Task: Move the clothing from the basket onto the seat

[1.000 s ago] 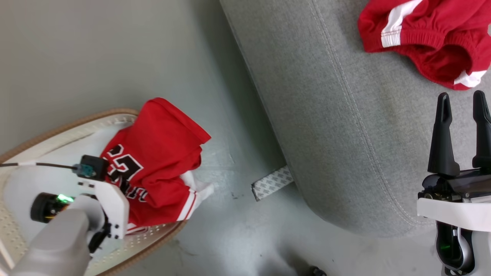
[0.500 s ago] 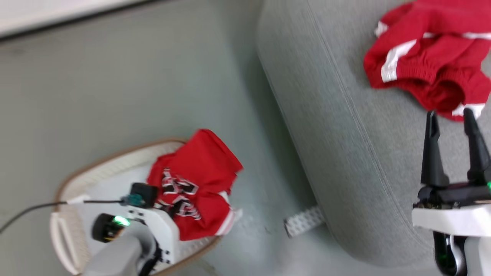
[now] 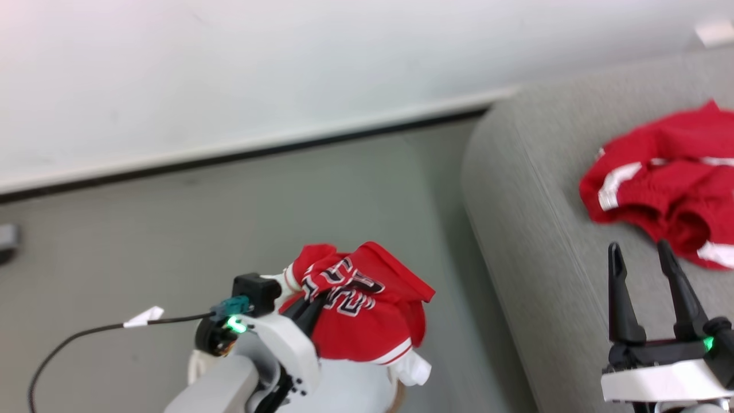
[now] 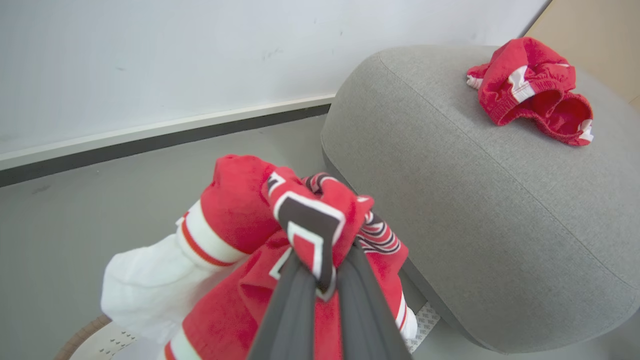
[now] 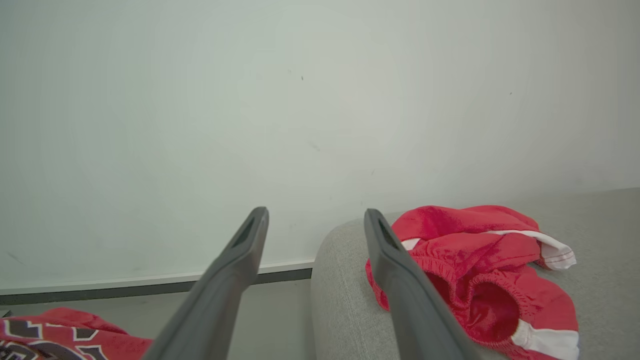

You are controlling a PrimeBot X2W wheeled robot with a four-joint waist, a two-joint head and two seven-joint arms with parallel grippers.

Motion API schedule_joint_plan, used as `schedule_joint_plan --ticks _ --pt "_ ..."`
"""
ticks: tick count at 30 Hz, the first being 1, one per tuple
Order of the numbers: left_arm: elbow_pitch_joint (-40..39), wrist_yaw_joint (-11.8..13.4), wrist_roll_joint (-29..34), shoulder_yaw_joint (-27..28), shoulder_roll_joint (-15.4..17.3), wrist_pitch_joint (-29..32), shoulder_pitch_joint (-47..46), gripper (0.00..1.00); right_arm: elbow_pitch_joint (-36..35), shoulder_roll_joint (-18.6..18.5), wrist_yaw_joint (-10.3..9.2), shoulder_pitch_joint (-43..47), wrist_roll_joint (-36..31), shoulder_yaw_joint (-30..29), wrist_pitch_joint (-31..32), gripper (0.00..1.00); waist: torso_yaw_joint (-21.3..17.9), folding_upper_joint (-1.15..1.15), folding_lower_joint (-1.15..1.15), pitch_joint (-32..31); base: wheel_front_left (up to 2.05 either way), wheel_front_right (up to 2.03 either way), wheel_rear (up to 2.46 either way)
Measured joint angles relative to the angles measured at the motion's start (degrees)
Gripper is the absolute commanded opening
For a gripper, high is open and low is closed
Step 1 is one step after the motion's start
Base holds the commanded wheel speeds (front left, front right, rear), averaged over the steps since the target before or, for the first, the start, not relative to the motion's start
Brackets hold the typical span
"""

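My left gripper (image 3: 314, 303) is shut on the red jersey (image 3: 367, 312) with black-and-white numerals, and the garment hangs bunched from it above the cream basket (image 4: 95, 340), whose brown rim peeks in at the bottom. In the left wrist view the fingers (image 4: 295, 305) pinch a fold of the jersey (image 4: 235, 210), with its white lining drooping to the left. The second red garment, shorts (image 3: 654, 195) with white trim, lies on the light-grey sofa seat (image 3: 539, 241). My right gripper (image 3: 639, 246) stands open over the sofa's front, just short of the shorts (image 5: 470, 260).
A white wall with a dark baseboard (image 3: 258, 152) runs behind the grey floor (image 3: 143, 241). A black cable (image 3: 86, 332) trails left from my left wrist. A patterned grey strip (image 4: 425, 320) lies on the floor under the sofa's edge.
The head camera has tilted up, bringing the wall into view. My left gripper has lifted the jersey up out of the basket. The right gripper stays open.
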Motion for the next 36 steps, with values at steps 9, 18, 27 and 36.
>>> schedule_joint_plan --ticks 9,18,27,36 --pt "-10.82 0.09 7.25 8.46 -1.79 -0.01 1.35 0.0 1.47 -1.11 -0.01 3.43 0.98 1.09 0.0 1.0 6.1 0.0 -0.01 -8.16 0.0 0.0 0.0" --pt "-19.91 1.08 10.39 12.49 -1.9 -0.01 0.85 0.0 2.02 -1.65 0.0 5.0 2.27 3.89 0.0 1.0 10.45 0.0 0.0 -12.88 0.0 0.0 0.0" --pt "-25.68 2.64 10.23 13.54 -0.74 0.65 0.76 0.0 1.82 -1.99 0.0 5.49 3.22 5.43 -0.01 1.0 12.08 0.0 0.0 -13.57 0.0 0.0 0.0" --pt "-26.85 3.3 9.98 13.28 -0.38 1.01 1.26 0.0 2.48 -2.07 -0.01 5.47 3.21 6.99 0.0 1.0 12.61 0.0 0.01 -13.38 0.0 0.0 0.0"
